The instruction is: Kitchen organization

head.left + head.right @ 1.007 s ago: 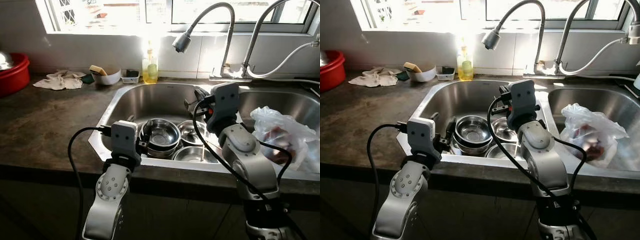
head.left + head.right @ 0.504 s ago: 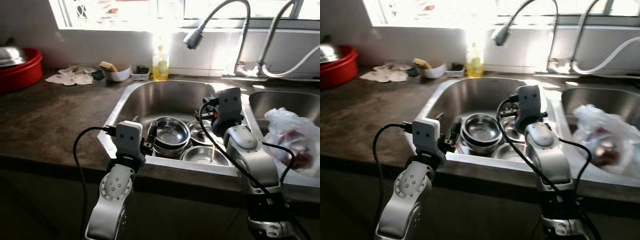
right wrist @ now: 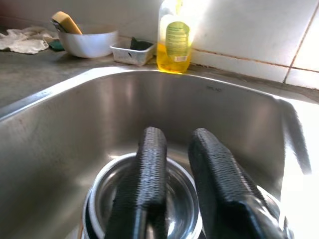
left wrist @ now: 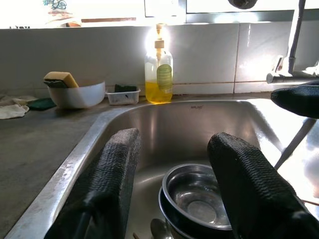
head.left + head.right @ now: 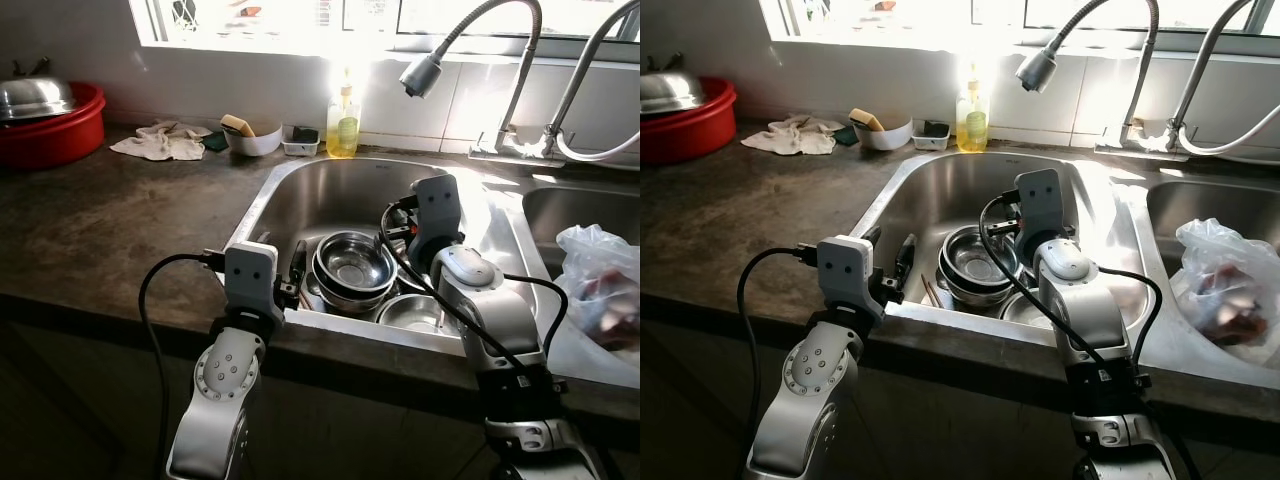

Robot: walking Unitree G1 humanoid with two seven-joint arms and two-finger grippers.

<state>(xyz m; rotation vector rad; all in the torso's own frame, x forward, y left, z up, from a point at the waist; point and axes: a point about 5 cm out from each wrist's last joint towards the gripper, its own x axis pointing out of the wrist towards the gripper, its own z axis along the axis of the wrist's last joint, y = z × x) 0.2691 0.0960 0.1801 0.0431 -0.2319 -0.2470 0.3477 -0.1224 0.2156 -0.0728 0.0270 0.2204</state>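
Note:
Steel bowls (image 5: 350, 270) sit stacked in the left sink basin (image 5: 330, 195), with another steel bowl (image 5: 412, 312) beside them toward the front. My left gripper (image 5: 890, 245) hovers at the basin's front left rim. It is open, and its fingers (image 4: 119, 164) frame the stack from the near side with nothing between them. My right gripper (image 5: 392, 222) hangs just above the right side of the stack. In the right wrist view its fingers (image 3: 149, 169) are close together over the top bowl (image 3: 144, 199) and hold nothing.
A yellow soap bottle (image 5: 346, 125), a white bowl with a sponge (image 5: 250, 138) and a small tray (image 5: 300, 145) line the back ledge. A cloth (image 5: 165, 140) and a red basin with a steel lid (image 5: 50, 115) lie far left. A spray faucet (image 5: 425, 72) overhangs the sink. A plastic bag (image 5: 600, 295) lies in the right basin.
The whole view has shifted, so the camera moved. My right gripper has come closer to the stacked bowls. My left gripper stays at the sink's front rim.

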